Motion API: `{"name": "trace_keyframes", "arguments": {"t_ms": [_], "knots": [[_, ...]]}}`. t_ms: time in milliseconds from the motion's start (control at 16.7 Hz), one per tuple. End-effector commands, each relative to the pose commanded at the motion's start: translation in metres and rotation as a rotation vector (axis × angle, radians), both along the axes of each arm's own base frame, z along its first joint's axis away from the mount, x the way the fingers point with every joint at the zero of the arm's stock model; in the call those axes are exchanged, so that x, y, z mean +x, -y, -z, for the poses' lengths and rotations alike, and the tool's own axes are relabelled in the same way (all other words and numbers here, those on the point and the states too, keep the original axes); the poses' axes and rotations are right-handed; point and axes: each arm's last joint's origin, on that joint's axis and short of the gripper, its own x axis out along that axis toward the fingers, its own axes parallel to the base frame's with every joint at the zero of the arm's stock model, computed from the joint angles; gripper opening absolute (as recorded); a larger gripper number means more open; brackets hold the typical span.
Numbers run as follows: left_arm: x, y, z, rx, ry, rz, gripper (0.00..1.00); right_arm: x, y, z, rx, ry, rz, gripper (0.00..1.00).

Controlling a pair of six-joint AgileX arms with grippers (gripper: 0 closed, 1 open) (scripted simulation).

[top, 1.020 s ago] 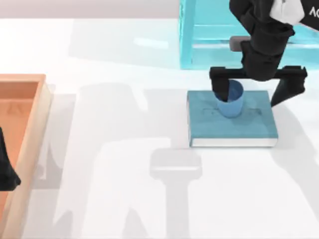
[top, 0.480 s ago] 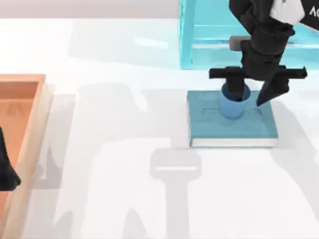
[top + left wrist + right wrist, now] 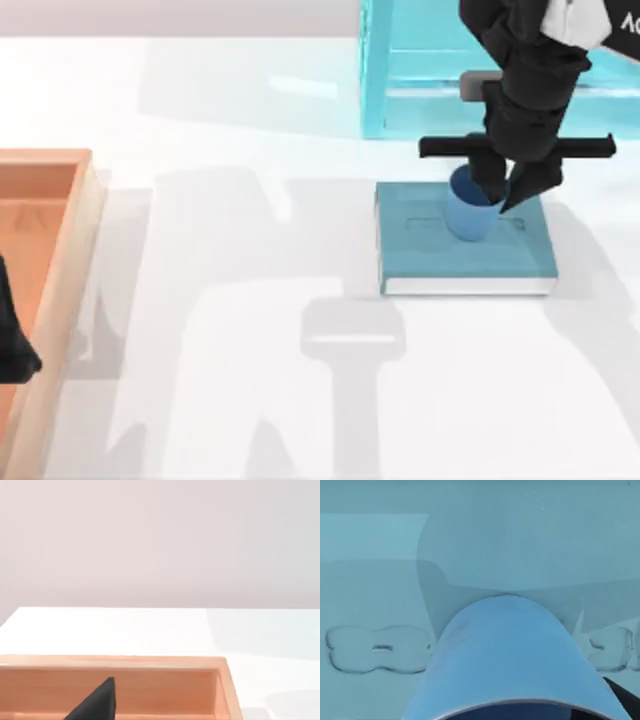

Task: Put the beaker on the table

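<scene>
We see a smooth matt blue beaker (image 3: pixel 468 212), an embossed matt book (image 3: pixel 465 250), and a wooden tray (image 3: pixel 70 250).

Small blue tapered beaker (image 3: pixel 468 213) upright on flat teal book (image 3: pixel 440 255), near the book's far edge. Right gripper (image 3: pixel 505 190) directly above it, one finger (image 3: pixel 489 186) dipping inside the rim and the other (image 3: pixel 528 184) against the outer wall on the right, clamped on that rim; black crossbar spanning above the cup. Book lying on large plain white table (image 3: pixel 250 300), right of centre, just in front of translucent light-blue shelf unit (image 3: pixel 400 70) at the far edge. Orange wooden tray (image 3: pixel 60 270) at the table's left edge, with left gripper (image 3: pixel 12 340) parked over it as a dark shape, well apart from the book
</scene>
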Motion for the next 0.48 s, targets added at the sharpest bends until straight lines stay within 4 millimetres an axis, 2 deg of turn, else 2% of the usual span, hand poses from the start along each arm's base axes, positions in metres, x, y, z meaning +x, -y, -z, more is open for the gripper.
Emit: {"name": "trace_keyframes", "arguments": {"t_ms": [300,480], "knots": [[0.0,0.0,0.0,0.0,0.0,0.0,1.0,0.001,0.001,-0.001,0.0,0.0,0.003,0.0],[0.0,0.0,0.0,0.0,0.0,0.0,1.0,0.002,0.001,-0.015,-0.001,-0.004,0.006,0.0]]}}
